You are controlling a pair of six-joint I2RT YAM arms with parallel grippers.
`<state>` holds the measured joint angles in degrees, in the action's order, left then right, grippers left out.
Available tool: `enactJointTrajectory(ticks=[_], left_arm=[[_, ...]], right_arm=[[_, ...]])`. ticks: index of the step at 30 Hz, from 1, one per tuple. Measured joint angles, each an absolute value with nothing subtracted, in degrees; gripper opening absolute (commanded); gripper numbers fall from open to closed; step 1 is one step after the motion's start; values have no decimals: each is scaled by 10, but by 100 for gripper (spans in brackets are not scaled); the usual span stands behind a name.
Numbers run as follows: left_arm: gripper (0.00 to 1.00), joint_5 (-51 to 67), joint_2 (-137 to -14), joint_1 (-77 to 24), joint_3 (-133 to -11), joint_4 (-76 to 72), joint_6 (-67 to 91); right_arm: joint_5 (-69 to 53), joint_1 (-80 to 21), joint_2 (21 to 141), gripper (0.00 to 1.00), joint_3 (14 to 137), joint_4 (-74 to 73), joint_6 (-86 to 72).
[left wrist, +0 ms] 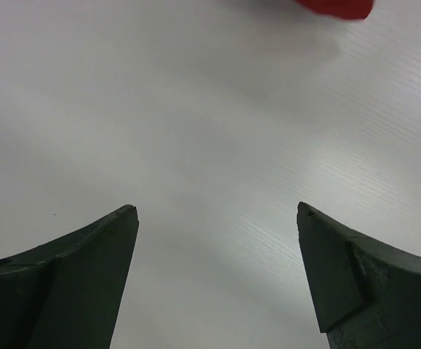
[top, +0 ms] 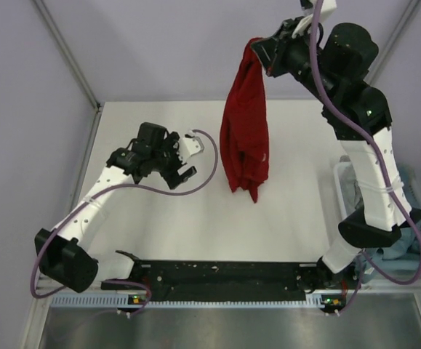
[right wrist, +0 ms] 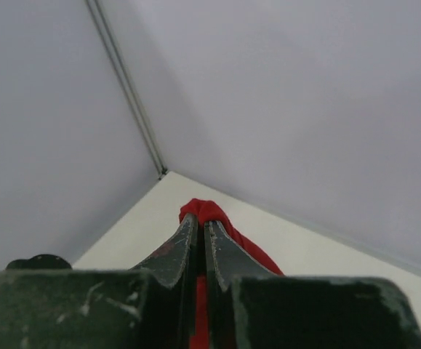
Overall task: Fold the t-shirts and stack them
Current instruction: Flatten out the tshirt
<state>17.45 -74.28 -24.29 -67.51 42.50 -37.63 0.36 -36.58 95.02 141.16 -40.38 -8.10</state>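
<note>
Our right hand (top: pixel 261 49) pinches the red t-shirt (top: pixel 244 131) aloft, still unfolded; our left hand (top: pixel 187 157) gapes wide and empty; we judge all the folding remains.

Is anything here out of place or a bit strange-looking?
Only the red t-shirt: it dangles in a crumpled bunch from the right gripper, held up over the table, not spread flat. The left gripper stands open and empty nearby.

The t-shirt (top: pixel 245 123) is solid deep red all over. My fingers (right wrist: pixel 172 256) are dark greenish-black, flecked with pale scuffs. The table (top: pixel 159 225) is plain white, the walls (top: pixel 159 43) pale lilac-grey.
</note>
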Motion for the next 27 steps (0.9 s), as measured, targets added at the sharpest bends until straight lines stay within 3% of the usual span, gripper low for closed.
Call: enactJointTrajectory(ticks=[3,9,14,17,24,27], left_arm=[[91,164,-730,-236,-698,420,-371],[86,195,-745,-246,-703,412,-367],[76,189,-839,-273,-710,385,-362],[69,174,-934,-289,-743,380,-358],[69,151,-1107,-301,-863,356,-335],[54,151,-1133,-301,-895,341,-326]], right_arm=[[12,-332,937,0,1381,-371,-108],[22,-239,902,0,1129,-336,-144],[-1,-185,909,0,926,-356,-145],[-12,-168,909,0,869,-366,-136],[-31,-167,881,0,809,-344,-120],[-31,-167,866,0,796,-333,-116]])
